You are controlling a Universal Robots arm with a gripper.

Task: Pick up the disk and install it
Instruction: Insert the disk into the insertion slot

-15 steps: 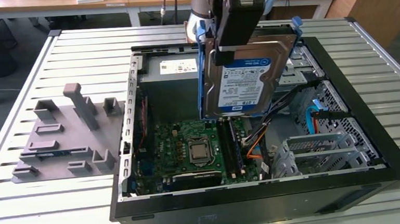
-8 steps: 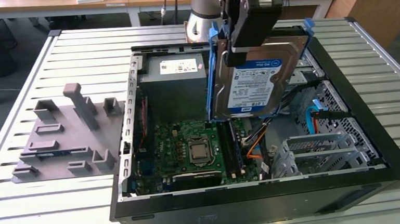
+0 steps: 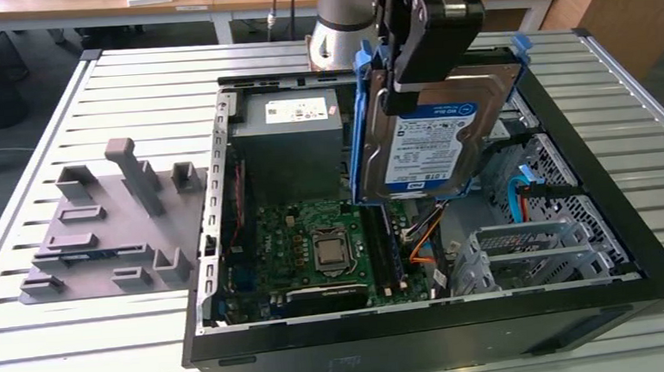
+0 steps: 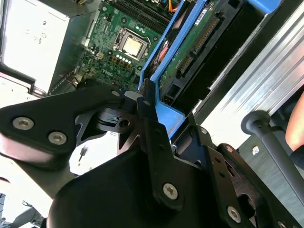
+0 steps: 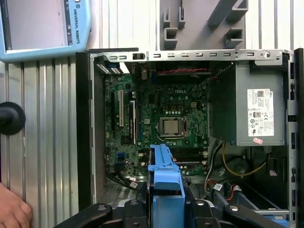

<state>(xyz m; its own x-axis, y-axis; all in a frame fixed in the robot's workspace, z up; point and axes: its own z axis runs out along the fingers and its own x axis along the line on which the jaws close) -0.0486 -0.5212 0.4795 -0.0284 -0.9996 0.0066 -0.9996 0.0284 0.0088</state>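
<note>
Tool (image 3: 415,75): black, jointed metal linkage with bolted plates, clenched on the upper edge of the hard disk (image 3: 450,140). In the second wrist view its fingers (image 4: 152,124) press on both sides of the blue plastic carrier (image 4: 167,114) that frames the drive.

Hard disk: flat rectangular silver-grey metal body with a white-and-blue label. It is held on edge and slightly tilted, clear above the open computer case (image 3: 434,344) and touching nothing inside it. It hangs over the strip between the motherboard and the drive cage.

Computer case: black sheet-metal tower lying on its side with the panel off. Inside are a green motherboard (image 3: 301,240) with a square metal processor socket (image 3: 332,251), a grey box-shaped power supply (image 3: 288,132) bearing a white sticker, a perforated bright-metal drive cage (image 3: 538,251), and orange and blue cables.

Surface (image 3: 77,366): ribbed aluminium slats. Beside the case, on the exterior view's left, lies a matt grey plastic fixture plate (image 3: 99,230) with upright blocks and slots.

Outside the case, the first wrist view shows a blue-framed teach pendant (image 5: 42,28) and a person's hand (image 5: 12,211).
</note>
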